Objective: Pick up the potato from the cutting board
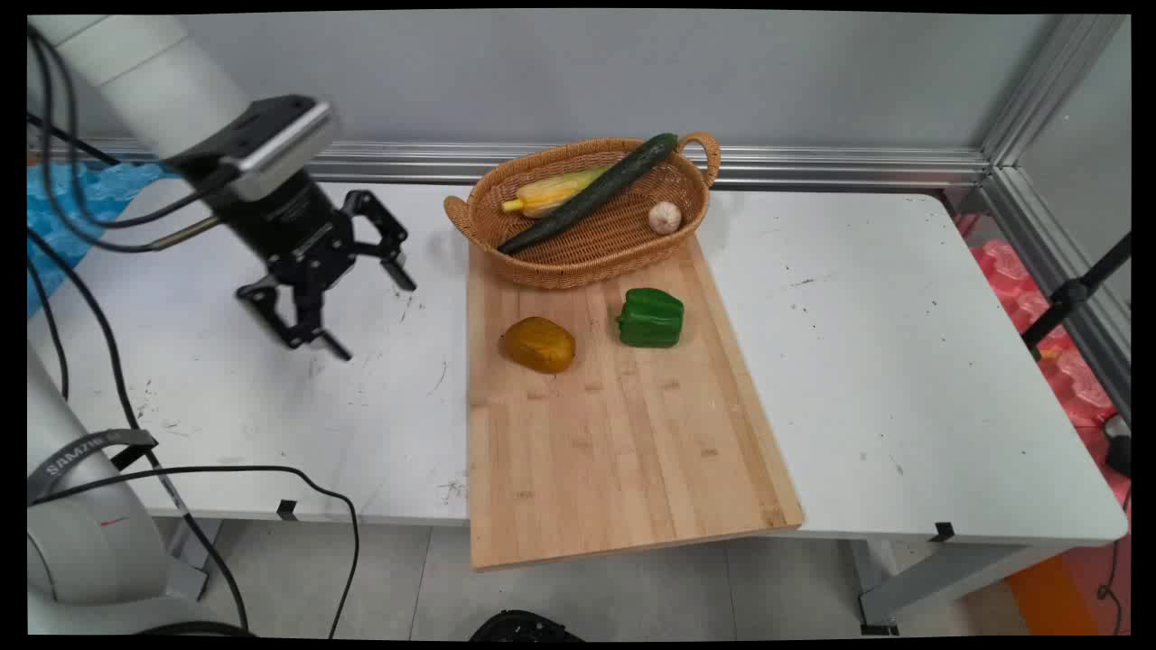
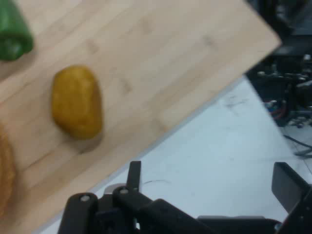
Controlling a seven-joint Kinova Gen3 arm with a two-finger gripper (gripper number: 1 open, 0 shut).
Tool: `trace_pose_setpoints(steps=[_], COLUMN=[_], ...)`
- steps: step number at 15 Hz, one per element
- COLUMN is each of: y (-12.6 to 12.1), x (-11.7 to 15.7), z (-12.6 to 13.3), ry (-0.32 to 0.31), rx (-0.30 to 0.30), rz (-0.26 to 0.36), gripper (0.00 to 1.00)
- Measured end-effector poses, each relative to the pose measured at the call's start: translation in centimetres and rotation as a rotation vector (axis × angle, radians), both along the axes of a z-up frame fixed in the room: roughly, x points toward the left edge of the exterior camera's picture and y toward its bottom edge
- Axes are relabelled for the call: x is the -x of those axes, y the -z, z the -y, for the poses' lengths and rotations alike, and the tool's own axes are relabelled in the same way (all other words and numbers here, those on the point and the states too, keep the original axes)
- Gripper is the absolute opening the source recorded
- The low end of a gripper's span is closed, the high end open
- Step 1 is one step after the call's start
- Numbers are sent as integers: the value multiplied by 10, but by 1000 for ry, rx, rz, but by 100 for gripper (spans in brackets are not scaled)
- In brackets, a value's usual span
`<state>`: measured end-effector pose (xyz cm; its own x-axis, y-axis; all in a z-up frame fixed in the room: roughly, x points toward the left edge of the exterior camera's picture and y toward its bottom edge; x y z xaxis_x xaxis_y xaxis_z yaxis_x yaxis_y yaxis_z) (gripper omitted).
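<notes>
Centrally, a white table (image 1: pixel 903 361) carries a long wooden cutting board (image 1: pixel 614 433), bearing a woven wicker basket (image 1: pixel 587 248), green bell pepper (image 1: pixel 651 317) and yellowish-brown potato (image 1: pixel 539 344). Left, the black gripper (image 1: pixel 366 311) hovers released over bare table.

White table (image 1: pixel 903 361), scuffed and marked, stands on a pale tiled floor (image 1: pixel 632 578). Grey wall (image 1: pixel 542 72) behind, aluminium rail (image 1: pixel 813 167) running along its base.
</notes>
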<state>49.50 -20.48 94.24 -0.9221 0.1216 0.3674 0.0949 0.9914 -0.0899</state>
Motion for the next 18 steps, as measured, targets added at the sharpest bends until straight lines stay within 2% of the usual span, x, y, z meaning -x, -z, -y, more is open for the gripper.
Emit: trace_pose_setpoints(steps=[7, 12, 18], y=[21, 44, 77], x=[16, 34, 54], z=[44, 67, 91], ry=[-137, -164, -167], rx=[1, -15, -25], rz=[-1, -13, -16], gripper=[100, 100, 100])
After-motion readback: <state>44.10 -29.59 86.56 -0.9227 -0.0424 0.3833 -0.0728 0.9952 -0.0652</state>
